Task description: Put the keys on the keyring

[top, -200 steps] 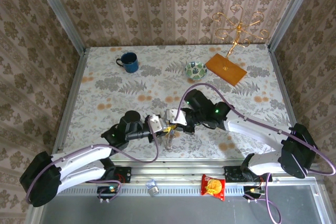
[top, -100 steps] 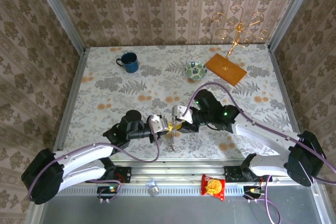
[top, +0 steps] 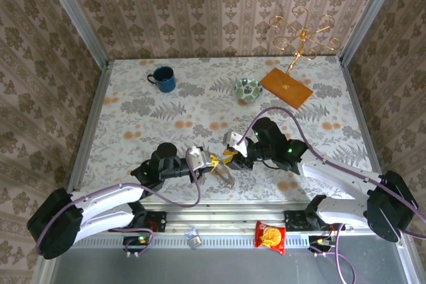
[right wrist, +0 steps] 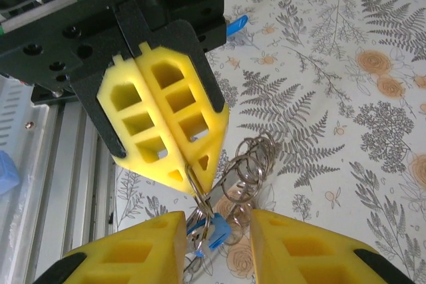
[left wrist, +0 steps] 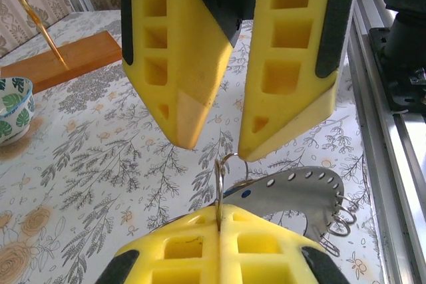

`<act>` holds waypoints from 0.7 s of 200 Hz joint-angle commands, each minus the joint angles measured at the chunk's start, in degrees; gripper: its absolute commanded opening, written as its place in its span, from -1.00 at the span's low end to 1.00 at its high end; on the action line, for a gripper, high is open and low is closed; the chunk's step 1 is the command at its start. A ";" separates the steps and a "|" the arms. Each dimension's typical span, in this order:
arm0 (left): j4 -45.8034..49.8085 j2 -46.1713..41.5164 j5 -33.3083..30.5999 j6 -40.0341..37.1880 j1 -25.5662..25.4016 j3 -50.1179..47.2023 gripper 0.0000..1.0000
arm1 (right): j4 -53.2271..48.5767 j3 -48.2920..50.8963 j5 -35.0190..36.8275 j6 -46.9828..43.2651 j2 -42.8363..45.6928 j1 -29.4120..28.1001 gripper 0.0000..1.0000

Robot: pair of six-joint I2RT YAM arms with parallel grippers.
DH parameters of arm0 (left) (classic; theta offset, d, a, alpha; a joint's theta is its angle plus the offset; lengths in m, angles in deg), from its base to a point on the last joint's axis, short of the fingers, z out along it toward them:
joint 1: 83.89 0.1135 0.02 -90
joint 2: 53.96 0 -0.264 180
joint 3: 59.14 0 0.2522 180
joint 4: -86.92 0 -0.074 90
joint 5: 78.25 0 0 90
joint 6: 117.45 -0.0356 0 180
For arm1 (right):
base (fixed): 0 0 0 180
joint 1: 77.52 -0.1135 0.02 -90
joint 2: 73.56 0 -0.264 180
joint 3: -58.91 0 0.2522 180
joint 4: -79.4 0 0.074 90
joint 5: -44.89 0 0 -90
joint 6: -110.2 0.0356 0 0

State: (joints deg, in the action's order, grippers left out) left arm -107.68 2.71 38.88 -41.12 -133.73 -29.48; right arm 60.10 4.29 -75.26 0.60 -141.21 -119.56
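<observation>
The left gripper (right wrist: 192,179) has its yellow fingers pressed together on the thin wire keyring (left wrist: 217,191) and holds it above the table (right wrist: 346,98), near the middle of the near edge. A flat metal tag with holes (left wrist: 293,187) and a chain of small rings (right wrist: 251,161) hang from the keyring.

The right gripper (left wrist: 214,145) faces it tip to tip. Its fingers are spread and pinch nothing.

One blue-headed key (right wrist: 216,231) hangs just below the left fingertips, touching the ring wire. I think it is started on the ring, but I cannot tell if it is fully threaded. A second blue key (right wrist: 236,24) seems to show beside the left gripper's body, apart from the ring.

In my judgement the task is about half done: the second key is not yet picked up and threaded.
</observation>
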 commanded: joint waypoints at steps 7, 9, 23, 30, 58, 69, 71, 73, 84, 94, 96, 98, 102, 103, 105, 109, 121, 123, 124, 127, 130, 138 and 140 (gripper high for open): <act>-4.85 -0.15 1.64 1.61 -0.26 -0.78 -1.00 | 3.01 0.18 -2.58 0.93 -1.17 -0.23 -0.35; -4.86 -0.11 1.66 1.62 -0.28 -0.78 -1.00 | 3.02 0.13 -2.66 0.87 -1.27 -0.28 -0.35; -5.08 -0.06 1.75 1.70 -0.34 -0.78 -1.00 | 2.71 -0.56 -3.38 0.16 -2.27 -0.40 -0.37; -5.13 -0.06 1.74 1.76 -0.28 -0.78 -1.00 | 2.60 -0.82 -3.75 -0.13 -2.72 -0.56 -0.38; -5.39 -0.22 1.78 1.97 -0.30 -1.05 -1.00 | 2.55 -1.39 -4.49 -1.10 -3.80 -0.63 -0.57; -5.48 -0.24 1.76 2.05 -0.31 -1.13 -1.00 | 2.55 -1.57 -4.33 -1.30 -3.86 -0.64 -0.75; -5.41 -0.24 1.73 2.11 -0.29 -1.07 -1.00 | 2.62 -1.58 -4.37 -1.32 -3.88 -0.60 -0.78; -5.40 -0.24 1.75 2.08 -0.33 -1.10 -1.00 | 2.53 -1.63 -4.39 -1.37 -3.88 -0.61 -0.82; -4.99 -0.31 1.67 1.92 -0.27 -0.97 -1.00 | 1.96 -2.00 -4.54 -1.90 -3.72 -0.64 -0.97; -3.63 -0.54 0.62 1.45 -0.33 -0.58 -0.98 | 0.63 -2.58 -4.46 -2.80 -3.62 -0.75 -1.00; -3.30 -0.58 0.28 1.39 -0.23 -0.47 -0.93 | 0.31 -2.74 -4.47 -3.03 -3.56 -0.69 -1.00; -2.98 -0.65 0.02 1.24 -0.22 -0.35 -0.88 | 0.04 -2.89 -4.43 -3.24 -3.47 -0.70 -1.00; -2.19 -0.87 -0.58 0.94 -0.18 -0.07 -0.79 | -0.70 -3.21 -4.28 -3.74 -3.53 -0.69 -1.00; -1.99 -0.90 -0.67 0.85 -0.22 0.01 -0.77 | -0.96 -3.28 -4.20 -3.89 -3.53 -0.72 -1.00; -1.55 -1.04 -0.85 0.62 -0.22 0.12 -0.73 | -1.32 -3.44 -4.10 -4.16 -3.53 -0.77 -1.00; -0.63 -1.30 -1.14 0.11 -0.17 0.53 -0.64 | -2.14 -3.85 -3.88 -4.76 -3.49 -0.76 -1.00; 2.19 -1.85 -1.55 -1.01 -0.22 2.04 -0.50 | -5.24 -5.25 -2.58 -6.99 -3.86 -1.00 -1.00; 2.61 -1.94 -1.58 -1.12 -0.25 2.32 -0.50 | -5.86 -5.56 -2.31 -7.38 -3.94 -1.02 -1.00; 2.83 -1.97 -1.57 -1.19 -0.25 2.39 -0.49 | -6.18 -5.73 -2.16 -7.60 -3.96 -1.02 -1.00; 3.46 -2.04 -1.52 -1.40 -0.23 2.87 -0.49 | -7.17 -6.25 -1.85 -8.17 -4.11 -1.09 -1.00; 4.01 -2.02 -1.31 -1.70 -0.18 3.31 -0.49 | -8.24 -6.75 -1.52 -8.83 -4.31 -1.13 -1.00; 5.53 -2.17 -0.77 -2.58 -0.18 4.45 -0.49 | -11.16 -8.35 -0.72 -10.54 -4.79 -1.27 -1.00; 6.00 -2.11 -0.70 -2.72 -0.23 4.72 -0.50 | -11.80 -8.71 -0.53 -10.81 -4.84 -1.39 -1.00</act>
State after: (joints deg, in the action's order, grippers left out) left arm -106.32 1.88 37.81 -41.23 -133.73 -29.18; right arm 55.94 0.97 -77.51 -4.43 -145.10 -120.24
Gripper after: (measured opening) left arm 0.251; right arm 0.063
